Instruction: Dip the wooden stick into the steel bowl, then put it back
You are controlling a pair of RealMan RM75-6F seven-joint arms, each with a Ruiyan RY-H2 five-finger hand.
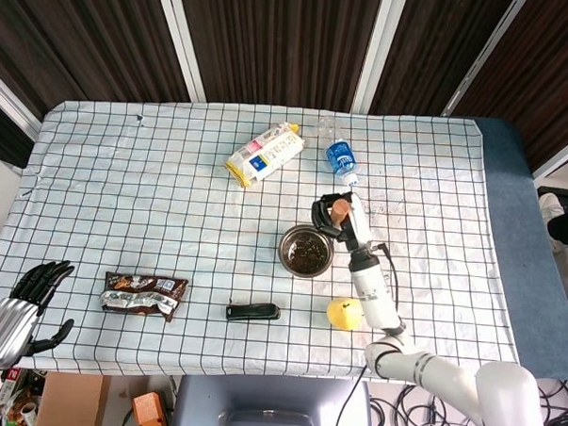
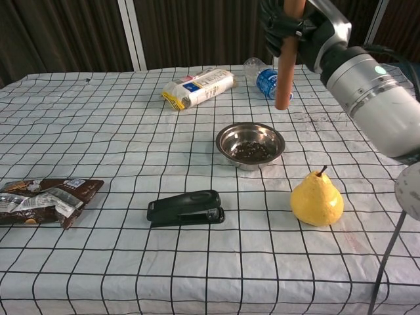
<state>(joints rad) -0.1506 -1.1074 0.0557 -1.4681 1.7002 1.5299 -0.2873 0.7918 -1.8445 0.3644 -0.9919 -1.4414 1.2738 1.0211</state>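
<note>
At the far lower left of the head view, the left hand [image 1: 21,305] is seen over the table's near left corner w/ fingers spread, nothing held. A brown snack packet [image 1: 145,294] is laid flat near the lower-left part of the checked tablecloth [image 1: 124,197]; a black stapler [image 2: 185,207] is placed right of it, lower centre. A white-yellow bag [image 2: 197,87] is seen at upper centre, and a blue-labelled bottle [image 1: 341,160] is lying just right of it. The steel bowl [image 2: 251,145] is set at centre, dark bits inside. The wooden stick [image 2: 287,56] is held upright above and right of the bowl, well clear of the rim, long axis approx. vertical, lower end pointing down, top cut off by the frame. It is gripped by the right hand [image 2: 290,23], fingers wrapped round it, at the upper right of the chest view. A yellow pear [image 2: 317,199] is stood right of the bowl, stem up.
</note>
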